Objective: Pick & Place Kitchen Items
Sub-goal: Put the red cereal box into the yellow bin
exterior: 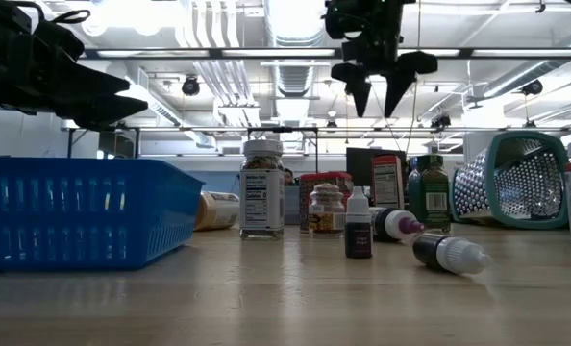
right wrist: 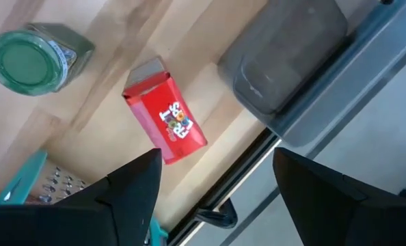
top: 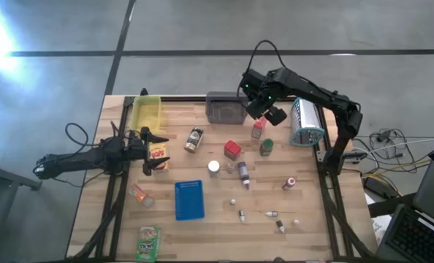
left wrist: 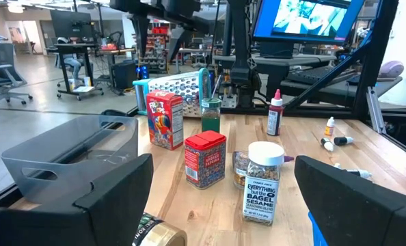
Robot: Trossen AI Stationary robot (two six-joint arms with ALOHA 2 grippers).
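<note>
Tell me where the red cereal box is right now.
In the high view the red cereal box stands on the table's right side, directly under the open right hand, between the grey bin and the green-lidded jar.

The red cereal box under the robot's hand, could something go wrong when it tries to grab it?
Maybe. The right gripper hangs open above the red cereal box, which stands close to the grey bin and the green-lidded jar. Coming down off-centre, a finger might tip the box or bump the bin. The metal grater lies nearby too, so the arm could knock it.
</note>
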